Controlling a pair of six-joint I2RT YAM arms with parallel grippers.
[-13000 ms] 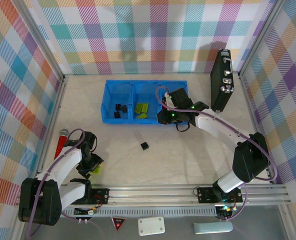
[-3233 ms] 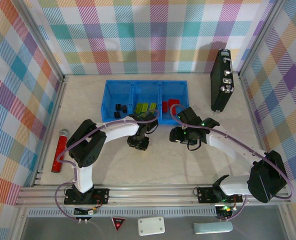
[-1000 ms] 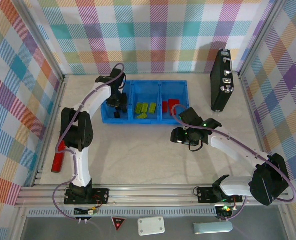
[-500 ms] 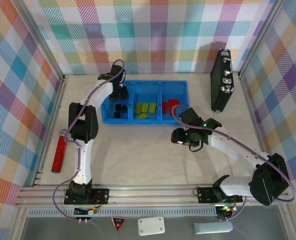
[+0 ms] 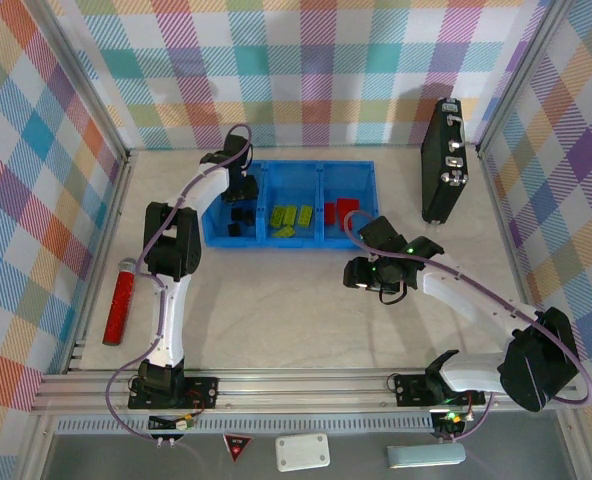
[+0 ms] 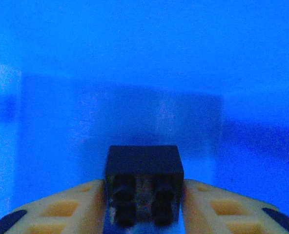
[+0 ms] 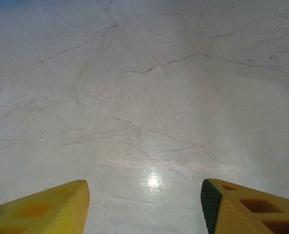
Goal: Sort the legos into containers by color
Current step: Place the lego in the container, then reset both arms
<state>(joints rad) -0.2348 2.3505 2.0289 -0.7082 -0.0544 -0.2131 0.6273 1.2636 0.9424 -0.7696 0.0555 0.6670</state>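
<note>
Moved: since about three seconds ago the left pincer [image 5: 238, 192] [image 6: 143, 189] has left the bench [image 5: 276, 320] in front of the tray [image 5: 291, 243] and now sits over the left compartment [image 5: 218, 232]. The right arm has hardly shifted in the last second.
Left arm pose: it rises straight up from its near-left base and bends by the tray's near-left corner. It then arcs past the tray's far-left corner, and the wrist curls back down into the left compartment.
Left pincer: clenched on a black cube [image 6: 143, 163]. In the wrist view the two yellow fingers [image 6: 81, 197] press against its sides, with blurred blue tray plastic behind.
Right arm pose: from its near-right base it folds at the right edge of the bench, and a long white forearm reaches left and away toward the middle.
Right pincer [image 5: 356, 273] [image 7: 144, 195]: released and holding nothing, its fingers wide apart over bare, veined bench, near the tray's near-right corner but clear of it.
Sorted bricks: black cubes [image 5: 238, 218] lie in the left compartment, green bricks [image 5: 291, 215] in the middle compartment [image 5: 294, 180], and red bricks [image 5: 341, 209] in the right compartment [image 5: 354, 182].
Other things: a red-and-silver cylinder [image 5: 119, 303] lies at the left of the bench, and a black case [image 5: 444, 160] stands at the far right.
Writing: a red triangular sticker [image 5: 236, 446] sits on the front rail, its print too small to read.
</note>
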